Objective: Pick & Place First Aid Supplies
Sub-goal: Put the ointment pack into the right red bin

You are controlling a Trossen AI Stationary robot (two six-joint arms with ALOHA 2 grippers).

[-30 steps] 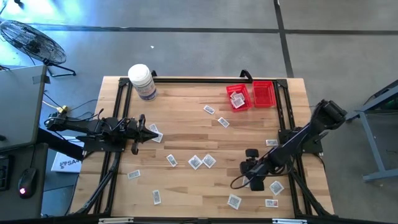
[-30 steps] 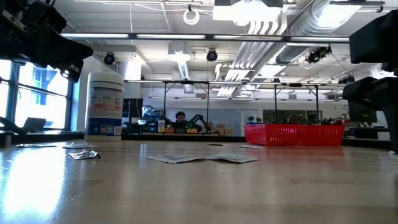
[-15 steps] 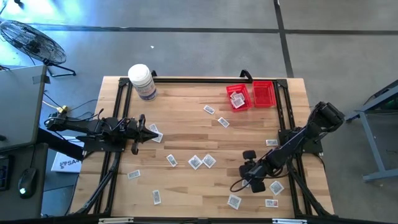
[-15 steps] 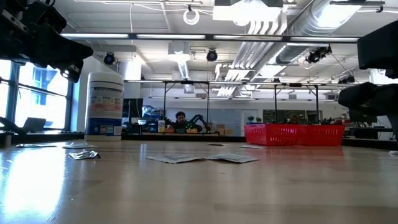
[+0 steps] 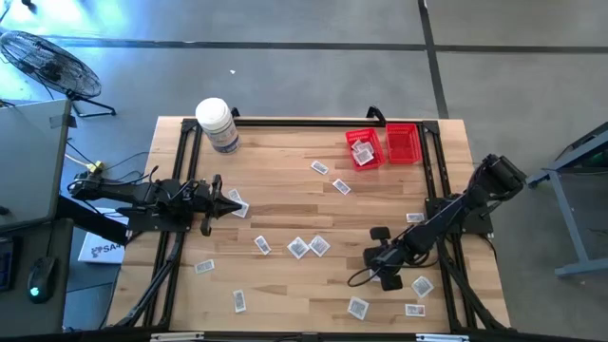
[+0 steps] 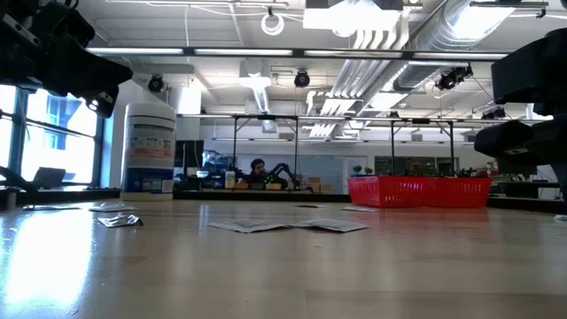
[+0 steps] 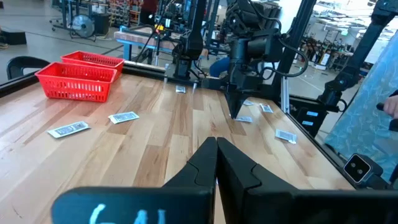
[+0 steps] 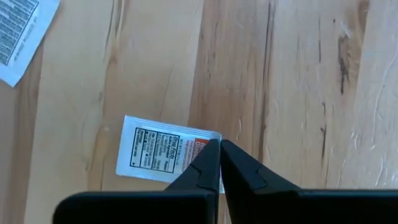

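One red basket (image 5: 363, 150) holds packets (image 5: 362, 151), its neighbour (image 5: 404, 143) looks bare; both arms' jaws closed.

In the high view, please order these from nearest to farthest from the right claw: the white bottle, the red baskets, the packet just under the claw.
1. The packet, under the right claw, at the table's near right.
2. The red baskets, at the far right edge.
3. The white bottle, at the far left corner.
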